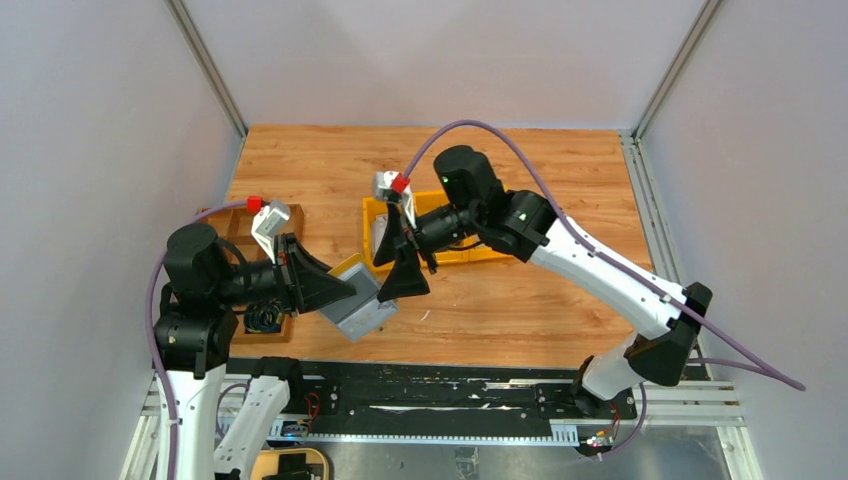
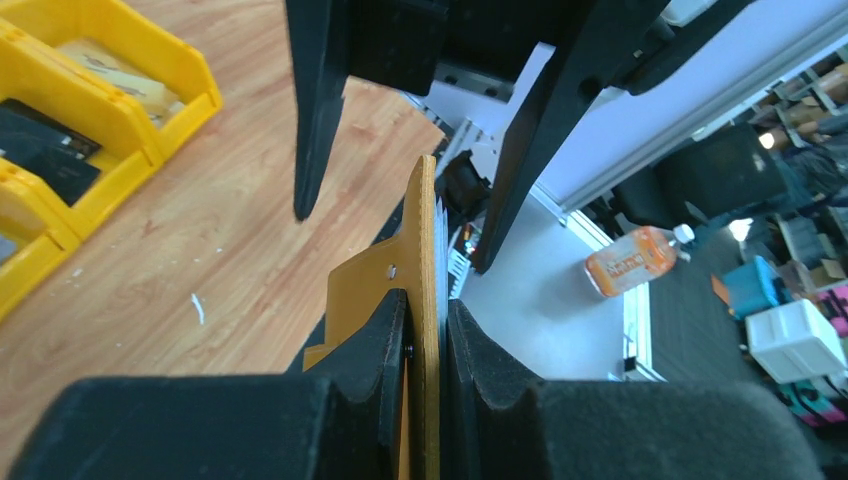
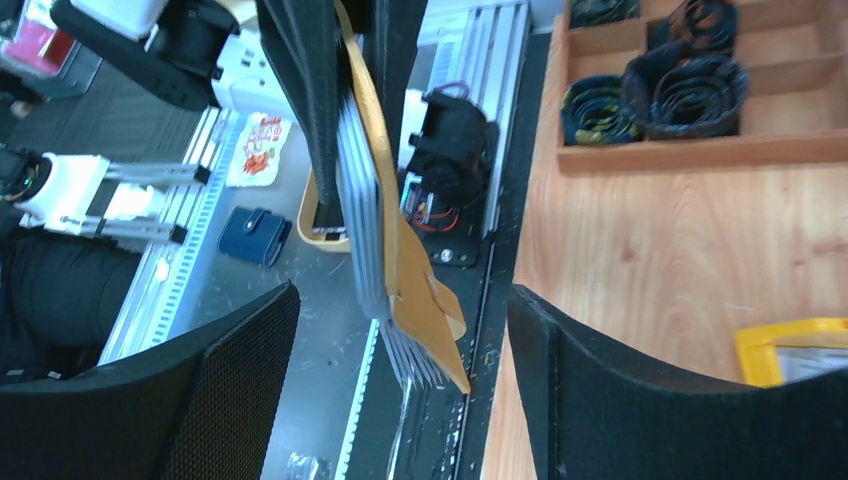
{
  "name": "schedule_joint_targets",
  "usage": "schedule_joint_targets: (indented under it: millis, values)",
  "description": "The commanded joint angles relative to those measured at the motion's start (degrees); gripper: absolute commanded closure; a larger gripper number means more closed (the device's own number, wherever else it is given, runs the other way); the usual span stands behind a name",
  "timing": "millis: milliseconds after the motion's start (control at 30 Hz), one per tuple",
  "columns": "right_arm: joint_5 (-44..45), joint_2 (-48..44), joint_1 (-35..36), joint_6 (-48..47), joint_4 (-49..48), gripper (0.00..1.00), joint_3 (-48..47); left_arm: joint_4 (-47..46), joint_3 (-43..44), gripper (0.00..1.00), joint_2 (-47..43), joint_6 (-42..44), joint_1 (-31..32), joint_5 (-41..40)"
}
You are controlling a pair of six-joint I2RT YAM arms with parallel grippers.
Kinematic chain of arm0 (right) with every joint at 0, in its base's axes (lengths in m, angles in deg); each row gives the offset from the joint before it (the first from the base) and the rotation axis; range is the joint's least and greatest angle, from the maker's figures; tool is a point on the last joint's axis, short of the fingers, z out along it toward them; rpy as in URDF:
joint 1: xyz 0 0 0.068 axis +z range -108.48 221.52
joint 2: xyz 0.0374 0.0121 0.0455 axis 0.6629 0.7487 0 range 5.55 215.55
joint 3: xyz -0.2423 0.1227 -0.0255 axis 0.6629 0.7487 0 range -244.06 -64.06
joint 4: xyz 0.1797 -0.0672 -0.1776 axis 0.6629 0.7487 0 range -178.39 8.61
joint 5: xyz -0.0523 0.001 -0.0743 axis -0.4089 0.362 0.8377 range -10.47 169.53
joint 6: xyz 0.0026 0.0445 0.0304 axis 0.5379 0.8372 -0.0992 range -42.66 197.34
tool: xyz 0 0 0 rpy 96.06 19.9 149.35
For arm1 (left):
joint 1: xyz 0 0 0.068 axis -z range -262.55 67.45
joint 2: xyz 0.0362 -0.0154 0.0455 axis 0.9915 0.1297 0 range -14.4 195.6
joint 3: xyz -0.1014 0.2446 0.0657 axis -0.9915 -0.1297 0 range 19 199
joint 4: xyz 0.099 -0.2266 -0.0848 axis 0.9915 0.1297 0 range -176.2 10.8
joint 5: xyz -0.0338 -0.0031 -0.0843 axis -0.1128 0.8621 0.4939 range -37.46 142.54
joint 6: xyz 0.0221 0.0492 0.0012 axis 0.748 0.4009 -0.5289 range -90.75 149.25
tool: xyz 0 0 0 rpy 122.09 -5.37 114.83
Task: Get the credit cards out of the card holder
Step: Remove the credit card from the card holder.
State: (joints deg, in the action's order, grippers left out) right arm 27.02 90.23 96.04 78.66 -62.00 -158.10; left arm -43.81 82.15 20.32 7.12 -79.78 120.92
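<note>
Wooden table carried yellow plastic bins near its middle and a brown compartment tray toward its left edge. The tray pockets held dark coiled cords or straps, and one bin held a flat black item that was too blurred to identify. A small white scrap lay on bare wood near the bins. Off the table's near edge, an orange bottle stood on the grey surface and a navy pouch sat beside the ribbed aluminium rail.

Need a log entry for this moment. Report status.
Left claw shut on card holder, held off the table. Right claw open, straddling the holder's free end, no grip. Nothing in the way.
</note>
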Motion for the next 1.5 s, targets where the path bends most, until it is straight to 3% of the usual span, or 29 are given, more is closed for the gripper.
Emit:
schedule_joint_targets:
  millis: [0, 300, 400, 467, 533, 600, 633, 667, 700, 767, 867, 967, 1033, 1200, 1333, 1367, 1467]
  values:
    - [-2.2, 2.2, 3.1, -3.2, 4.7, 0.22, -2.3, -0.3, -0.3, 1.00, 0.3, -1.7, 0.1, 5.3]
    - [-7.2, 4.2, 6.2, 1.2, 1.6, 0.47, -1.9, 2.1, -0.6, 1.00, 0.7, 0.5, 0.1, 5.9]
    - [-7.7, 4.3, 6.4, 3.1, 0.0, 0.63, -1.7, 2.7, -0.5, 1.00, 0.5, 1.5, 0.1, 4.2]
    - [-7.1, 4.2, 6.5, 3.9, -0.8, 0.80, -1.4, 3.1, -0.4, 1.00, 0.2, 2.1, 0.1, 2.2]
    - [-5.7, 3.9, 6.4, 5.0, -1.9, 0.98, -1.3, 4.0, 0.0, 0.89, 0.0, 3.1, 0.1, 0.5]
    - [-4.1, 3.3, 6.1, 7.1, -4.0, 1.00, -0.3, 5.2, 0.6, 0.72, -0.1, 4.6, 0.1, -1.0]
    - [-3.6, 2.8, 5.7, 8.6, -6.1, 1.00, 0.6, 5.6, 0.7, 0.52, -0.3, 5.0, 0.1, -1.9]
    - [-3.1, 2.4, 5.3, 10.2, -8.4, 1.00, 1.9, 6.3, 1.1, 0.42, -0.5, 5.9, 0.1, -3.2]
    - [-2.9, 1.4, 4.5, 12.3, -12.5, 1.00, 3.4, 7.3, 1.5, 0.22, -0.6, 6.9, 0.1, -4.5]
    - [-2.4, -1.1, 2.8, 17.2, -20.8, 1.00, 8.1, 8.9, 2.2, 0.11, -1.1, 7.8, 0.1, -7.1]
    - [-1.1, -5.9, 0.7, 26.6, -37.9, 1.00, 18.4, 8.8, 2.5, 0.08, -2.6, 6.9, 0.1, -9.6]
    - [1.6, -8.6, 0.5, 30.8, -44.9, 1.00, 23.3, 4.6, 1.0, 0.11, -5.3, 2.4, 0.1, -10.9]
    - [2.3, -9.4, 0.5, 33.5, -49.0, 1.00, 25.9, 0.0, -0.9, 0.18, -7.1, -2.1, 0.1, -11.1]
    - [3.6, -10.3, 1.3, 38.0, -56.4, 1.00, 30.9, -6.8, -4.0, 0.58, -9.0, -7.5, 0.1, -13.7]
    - [3.6, -10.2, 2.3, 39.0, -58.2, 1.00, 31.7, -7.6, -4.4, 0.77, -8.4, -9.4, 0.1, -13.5]
    - [3.1, -10.1, 2.3, 39.0, -57.9, 0.96, 31.5, -8.0, -4.4, 0.83, -8.4, -9.9, 0.1, -13.5]
    - [-0.9, -9.1, 2.3, 35.4, -51.8, 0.68, 28.6, -8.1, -4.3, 0.97, -8.3, -9.9, 0.1, -13.0]
